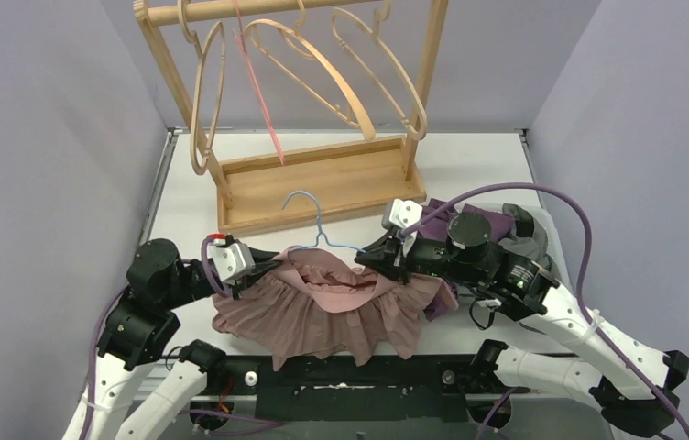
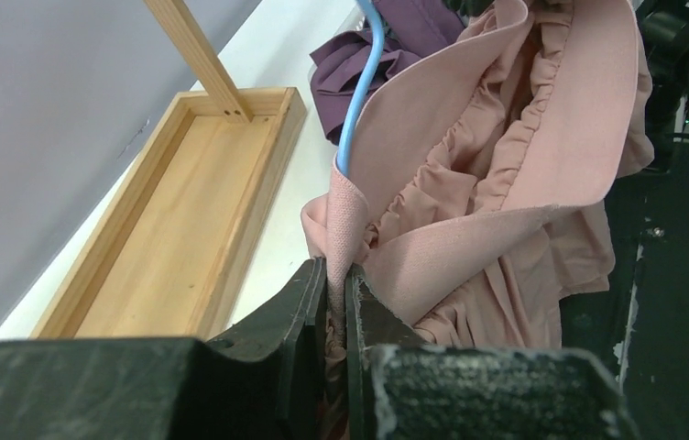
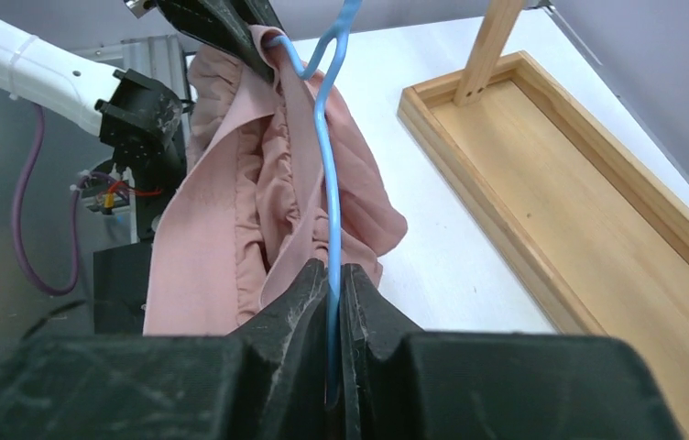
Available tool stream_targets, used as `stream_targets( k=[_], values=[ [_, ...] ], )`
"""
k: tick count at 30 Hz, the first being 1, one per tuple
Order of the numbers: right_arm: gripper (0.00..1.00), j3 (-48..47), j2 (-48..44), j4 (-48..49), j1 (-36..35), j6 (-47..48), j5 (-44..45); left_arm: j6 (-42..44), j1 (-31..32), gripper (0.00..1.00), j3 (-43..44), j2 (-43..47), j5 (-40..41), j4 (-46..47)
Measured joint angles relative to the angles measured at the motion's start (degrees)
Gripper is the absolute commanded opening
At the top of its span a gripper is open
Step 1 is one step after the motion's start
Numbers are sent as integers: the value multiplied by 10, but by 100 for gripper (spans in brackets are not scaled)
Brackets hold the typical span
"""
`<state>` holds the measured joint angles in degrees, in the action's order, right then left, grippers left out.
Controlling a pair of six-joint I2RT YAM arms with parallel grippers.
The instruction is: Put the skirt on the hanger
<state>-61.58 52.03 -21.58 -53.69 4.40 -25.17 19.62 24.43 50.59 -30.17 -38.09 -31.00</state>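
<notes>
The pink ruffled skirt [image 1: 322, 316] hangs in a heap between the two grippers near the table's front edge. My left gripper [image 1: 272, 264] is shut on the skirt's waistband [image 2: 345, 206]; the cloth is pinched between its black fingers [image 2: 309, 293]. The thin blue wire hanger [image 1: 316, 223] lies partly inside the waistband, with its hook pointing toward the rack. My right gripper [image 1: 370, 257] is shut on the hanger's blue wire [image 3: 327, 165], which runs straight out from between its fingertips [image 3: 309, 284] across the skirt [image 3: 203, 229].
A wooden rack [image 1: 322, 183] with a tray base stands at the back, holding wooden hangers [image 1: 350, 82] and a thin red one [image 1: 263, 101]. A pile of purple and grey clothes [image 1: 497, 225] lies under the right arm. Grey walls close both sides.
</notes>
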Motion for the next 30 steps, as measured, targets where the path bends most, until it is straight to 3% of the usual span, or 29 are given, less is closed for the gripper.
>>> stream_targets(
  k=[1, 4, 9, 16, 21, 30],
  values=[
    [0, 0, -4, -2, 0, -2, 4, -8, 0, 15, 1, 0, 0, 0],
    [0, 0, -26, -17, 4, -7, 31, -31, -1, 39, 6, 1, 24, -8],
    [0, -10, -52, -46, 12, -31, 86, -120, -7, 62, 20, 2, 113, 1],
    [0, -25, -39, -73, 12, -88, 207, -252, -7, 67, 69, -26, 228, 48],
    [0, -8, -63, -77, 12, -116, 302, -285, -7, 87, 137, -86, 266, 54],
    [0, 72, -128, -67, 12, -144, 440, -301, -7, 88, 196, -150, 267, 79]
  ],
)
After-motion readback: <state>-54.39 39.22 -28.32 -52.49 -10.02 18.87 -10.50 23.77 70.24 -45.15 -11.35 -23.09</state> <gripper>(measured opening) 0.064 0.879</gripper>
